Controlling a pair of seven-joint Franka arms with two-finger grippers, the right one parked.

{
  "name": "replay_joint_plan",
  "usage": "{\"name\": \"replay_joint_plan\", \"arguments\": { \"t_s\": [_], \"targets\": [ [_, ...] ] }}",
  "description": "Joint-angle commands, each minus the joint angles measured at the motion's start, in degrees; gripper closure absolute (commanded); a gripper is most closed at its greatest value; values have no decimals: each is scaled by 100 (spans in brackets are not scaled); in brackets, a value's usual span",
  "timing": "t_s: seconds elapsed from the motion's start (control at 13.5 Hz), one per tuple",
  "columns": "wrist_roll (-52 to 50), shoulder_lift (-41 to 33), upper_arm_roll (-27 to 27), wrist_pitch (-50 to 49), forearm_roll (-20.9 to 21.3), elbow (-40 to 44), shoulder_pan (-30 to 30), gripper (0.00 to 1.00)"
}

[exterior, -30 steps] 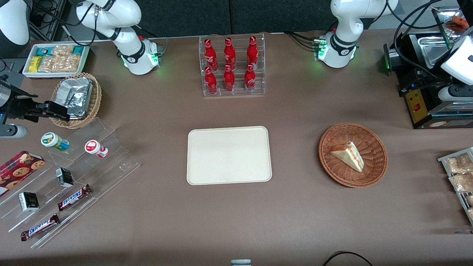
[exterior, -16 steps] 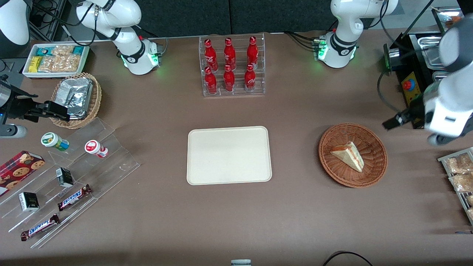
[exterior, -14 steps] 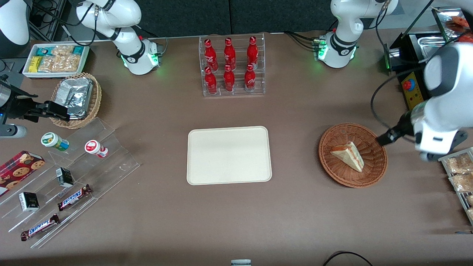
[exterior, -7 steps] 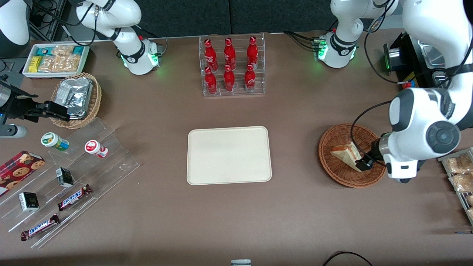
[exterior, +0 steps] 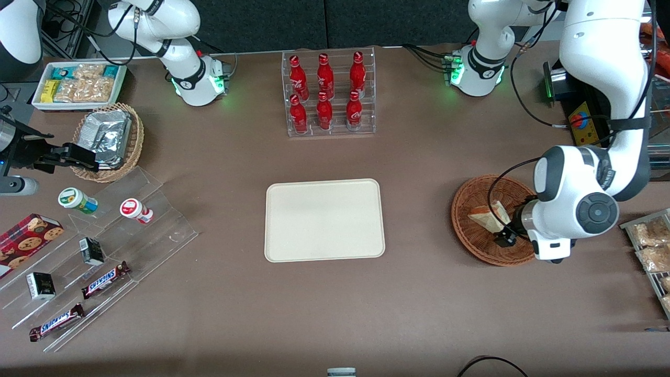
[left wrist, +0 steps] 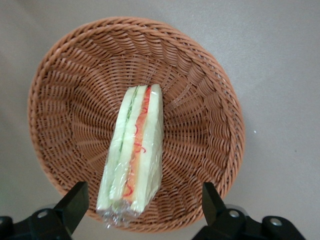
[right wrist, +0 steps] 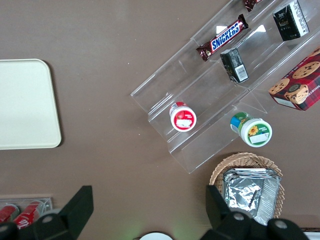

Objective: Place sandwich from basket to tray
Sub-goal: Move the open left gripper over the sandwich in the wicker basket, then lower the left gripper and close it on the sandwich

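The sandwich [exterior: 484, 217], a wrapped white-bread wedge with orange-red and green filling, lies in the reddish-brown wicker basket [exterior: 471, 246] toward the working arm's end of the table. My left gripper [exterior: 505, 238] hangs over the part of the basket nearer the working arm's end. In the left wrist view the gripper [left wrist: 145, 200] is open and empty, and its black fingers [left wrist: 75, 202] stand wide apart on either side of the sandwich's [left wrist: 135, 150] broad end, above the basket's [left wrist: 200, 100] rim. The cream tray [exterior: 324, 220] lies bare at the table's middle and also shows in the right wrist view [right wrist: 25, 105].
A clear rack of red bottles [exterior: 327, 94] stands farther from the front camera than the tray. A black machine [exterior: 586, 120] and a rack of snack packets [exterior: 649, 246] flank the basket. An acrylic stand with snacks [exterior: 99, 251] and a tan basket of foil packs [exterior: 107, 141] lie toward the parked arm's end.
My left arm swung in from the working arm's end of the table and brought the open gripper over the basket, then a little nearer the front camera. The sandwich has not moved.
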Motion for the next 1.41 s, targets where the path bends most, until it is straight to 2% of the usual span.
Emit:
{"name": "replay_joint_plan", "arguments": {
  "t_s": [0.0,0.74,0.81,0.96,1.04,1.33],
  "targets": [
    [-142,-86,0,444,-24,-388,-18,0],
    [-248,-104,18,1753,-16,-1505,-10,1],
    [-256,-104,18,1825,-16,-1531,-1,24],
    [-256,-95,18,1817,28,-1532,-10,77],
    [-256,-95,18,1799,28,-1540,-18,89],
    [-230,-410,18,1545,28,-1427,-18,91]
  ]
}}
